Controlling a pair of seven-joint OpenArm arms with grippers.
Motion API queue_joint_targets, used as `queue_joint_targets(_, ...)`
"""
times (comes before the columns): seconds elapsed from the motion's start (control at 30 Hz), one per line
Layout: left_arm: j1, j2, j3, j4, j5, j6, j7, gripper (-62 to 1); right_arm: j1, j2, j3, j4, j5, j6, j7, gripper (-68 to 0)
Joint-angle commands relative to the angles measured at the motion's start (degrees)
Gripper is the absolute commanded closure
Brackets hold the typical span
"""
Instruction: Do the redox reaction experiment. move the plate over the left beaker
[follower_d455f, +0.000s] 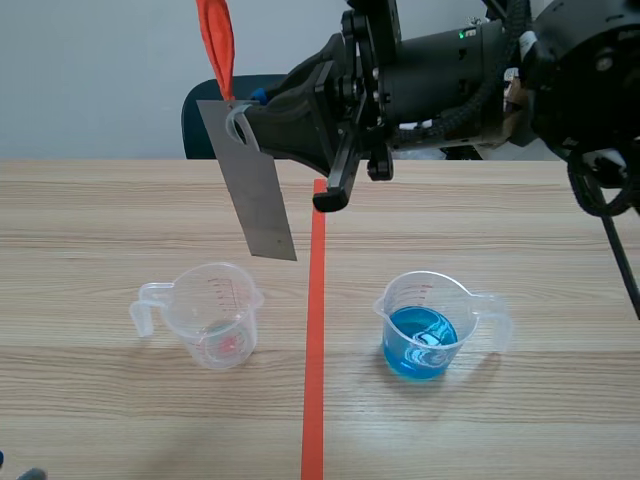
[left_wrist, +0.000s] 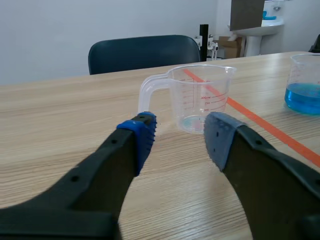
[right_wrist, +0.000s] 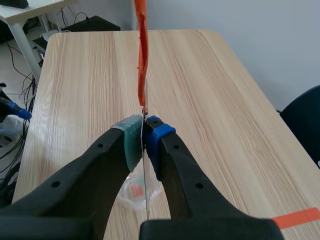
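- The right tool (follower_d455f: 243, 122) is pinching the top of a grey metal plate (follower_d455f: 258, 190), which hangs tilted in the air, an orange strip (follower_d455f: 217, 45) at its upper end
- The plate's lower edge sits in the air beside the left beaker (follower_d455f: 217, 315), near its rim on the tape-line side, not touching
- The left tool (left_wrist: 180, 135) is spread, low over the worktop (follower_d455f: 100, 220), pointing at that beaker
- The right beaker (follower_d455f: 425, 325) holds blue liquid
- The carry looks almost done; the next move likely calls for a small shift to centre the plate over the beaker's mouth
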Motion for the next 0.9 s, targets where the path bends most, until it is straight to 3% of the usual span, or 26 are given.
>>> queue_joint_targets(0.0,0.59,0.31,-0.09,0.98,-0.35,0.33,-1.25,-34.6,1.16,-1.25,0.35,0.39,0.59,0.02,0.68,-0.6)
queue_joint_targets(0.13,0.61,1.05,-0.09,2.25,-0.57,0.31,-1.22,-53.3,1.68,-4.48,0.35,0.39,0.61,0.00,-1.60,-0.6)
queue_joint_targets(0.2,0.61,1.29,-0.09,3.13,-0.55,0.31,-1.18,-57.3,1.62,-5.97,0.35,0.37,0.61,0.00,-2.25,-0.6)
queue_joint_targets(0.6,2.71,1.40,-0.09,8.55,-0.57,0.31,-0.50,-57.2,1.44,-11.21,-2.16,0.37,-0.81,-0.46,-3.63,-0.6)
queue_joint_targets(0.77,2.64,1.38,-0.09,8.55,-0.57,0.28,2.49,-57.2,0.13,-12.37,-2.16,0.37,-2.67,-4.15,-3.45,-0.6)
queue_joint_targets(0.87,2.64,1.40,-0.09,8.52,-0.57,0.28,2.45,-57.2,-0.66,-12.98,-2.16,0.37,-3.02,-4.57,-3.26,-0.6)
